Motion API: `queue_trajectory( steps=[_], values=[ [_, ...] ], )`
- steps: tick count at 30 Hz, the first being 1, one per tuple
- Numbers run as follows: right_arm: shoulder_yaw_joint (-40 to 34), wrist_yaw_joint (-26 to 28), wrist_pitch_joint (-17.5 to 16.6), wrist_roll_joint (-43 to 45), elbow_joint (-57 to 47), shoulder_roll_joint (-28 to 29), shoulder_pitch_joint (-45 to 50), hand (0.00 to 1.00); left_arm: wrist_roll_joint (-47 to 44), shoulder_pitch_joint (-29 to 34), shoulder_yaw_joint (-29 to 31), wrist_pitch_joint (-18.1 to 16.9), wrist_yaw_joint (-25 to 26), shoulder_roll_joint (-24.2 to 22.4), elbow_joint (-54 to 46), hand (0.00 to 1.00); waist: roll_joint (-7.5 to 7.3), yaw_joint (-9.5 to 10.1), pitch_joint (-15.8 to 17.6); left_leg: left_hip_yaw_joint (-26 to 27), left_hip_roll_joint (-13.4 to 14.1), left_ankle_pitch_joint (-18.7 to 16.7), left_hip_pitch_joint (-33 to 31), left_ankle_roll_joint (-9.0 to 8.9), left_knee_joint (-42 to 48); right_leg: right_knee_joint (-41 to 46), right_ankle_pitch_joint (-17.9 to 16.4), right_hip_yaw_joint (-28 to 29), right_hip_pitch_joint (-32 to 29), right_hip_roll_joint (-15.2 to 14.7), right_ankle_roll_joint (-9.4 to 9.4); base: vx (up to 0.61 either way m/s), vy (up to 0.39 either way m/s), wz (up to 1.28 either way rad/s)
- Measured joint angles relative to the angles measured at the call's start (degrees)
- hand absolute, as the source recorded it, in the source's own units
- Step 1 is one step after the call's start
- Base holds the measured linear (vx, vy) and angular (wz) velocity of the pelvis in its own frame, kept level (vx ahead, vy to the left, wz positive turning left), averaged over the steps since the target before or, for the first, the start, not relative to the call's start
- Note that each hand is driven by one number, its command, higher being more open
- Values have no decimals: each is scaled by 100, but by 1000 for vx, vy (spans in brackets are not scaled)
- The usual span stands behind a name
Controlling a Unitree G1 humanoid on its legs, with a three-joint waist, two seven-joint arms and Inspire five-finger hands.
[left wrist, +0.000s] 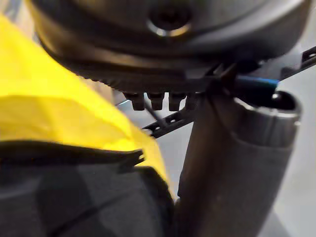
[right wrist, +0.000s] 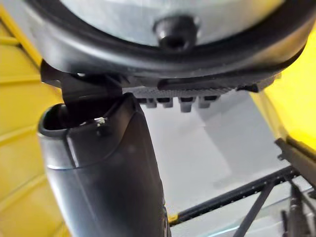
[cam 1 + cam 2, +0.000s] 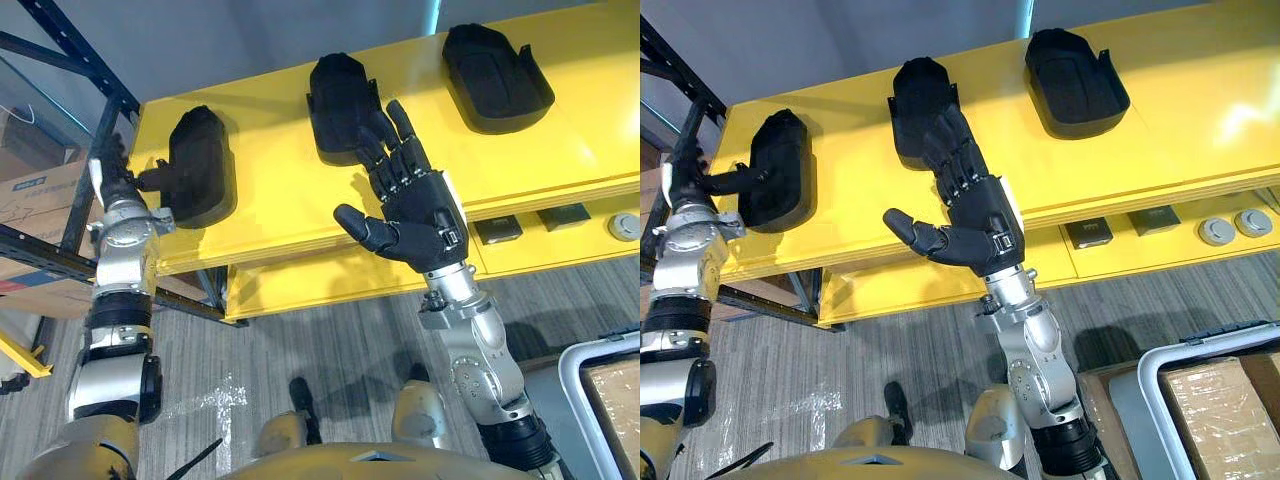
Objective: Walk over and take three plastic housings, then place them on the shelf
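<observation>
Three black plastic housings lie in a row on the yellow shelf top (image 3: 560, 150): the left housing (image 3: 200, 160), the middle housing (image 3: 340, 100) and the right housing (image 3: 495, 75). My left hand (image 3: 115, 185) is at the shelf's left end, its thumb stretched against the left housing's near side and its fingers straight. My right hand (image 3: 415, 215) hovers open, palm forward and thumb spread. Its fingertips (image 3: 395, 125) overlap the middle housing's near end, and it holds nothing.
A dark metal rack (image 3: 60, 60) with cardboard boxes (image 3: 40, 200) stands to the left. The yellow unit's lower shelf carries small dark boxes and round white devices. A grey bin (image 3: 1160, 375) holding a wrapped box sits on the floor at the lower right.
</observation>
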Motion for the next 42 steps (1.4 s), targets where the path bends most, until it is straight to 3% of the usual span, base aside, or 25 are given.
queue_trajectory(
  steps=[7,10,14,17,20,22,24,26,31,37,42],
  values=[
    [-21,-221,-110,-406,101,6,48,100,-379,-68,-141,-760,-276,192,-877,100,-142,129,-231,-12,17,-6,244,-9,-135,-295,91,-87,349,48,8,0,0,0],
    [-22,-222,-118,-745,238,0,-8,100,-587,-31,-170,-878,-395,180,-1393,100,-241,141,-341,-23,9,-6,299,-9,-177,-412,141,-117,452,51,24,0,0,0],
    [-5,-140,-120,-1359,352,-73,-222,100,-629,367,-151,-1108,-438,44,-2417,100,-268,183,-380,-96,3,-3,302,-5,-175,-575,222,-205,577,56,34,-11,9,8],
    [14,-119,-211,-1954,652,-309,-635,100,-708,1052,-134,-1456,-466,-408,-3412,100,-256,302,-411,-253,4,11,331,-1,-176,-668,232,-380,763,56,37,-13,-10,26],
    [91,-183,-286,-2620,973,-487,-889,100,-741,2160,-122,-1841,-553,-1205,-4553,100,-262,480,-591,-491,7,28,260,-17,-178,-793,231,-663,941,71,38,10,-18,42],
    [114,-412,-333,-3224,1543,-494,-1178,100,-808,3035,-167,-2125,-683,-1832,-5337,100,-305,660,-668,-752,8,72,180,-30,-180,-899,231,-933,1108,94,38,8,-34,55],
    [114,-669,-339,-3645,2093,-496,-1453,100,-811,3554,-206,-2443,-777,-2160,-5723,100,-339,854,-691,-897,16,121,142,-43,-203,-929,229,-1084,1181,118,34,-12,-31,45],
    [167,-855,-340,-3849,2510,-569,-1646,100,-782,3925,-233,-2845,-798,-2383,-6056,100,-365,1094,-707,-1138,17,205,66,-54,-295,-991,227,-1362,1294,151,30,-40,-39,59],
    [650,-1115,-481,-4474,3050,-588,-2177,100,-802,4347,-244,-3412,-783,-2564,-6366,100,-452,1358,-735,-1368,25,314,-56,-67,-346,-999,220,-1590,1319,186,19,-44,-27,31],
    [803,-1797,-577,-4738,4353,-492,-3210,100,-682,4780,-262,-3506,-963,-2631,-6386,100,-564,1682,-717,-1630,41,427,-240,-67,-367,-992,182,-1826,1316,241,-38,-59,-25,20],
    [807,-2097,-729,-5126,4961,-535,-3779,100,-1111,4972,-233,-3255,-1245,-2637,-6384,100,-642,1733,-575,-1760,31,492,-346,-62,-366,-973,176,-1947,1296,248,-44,-46,-17,14]
  ],
)
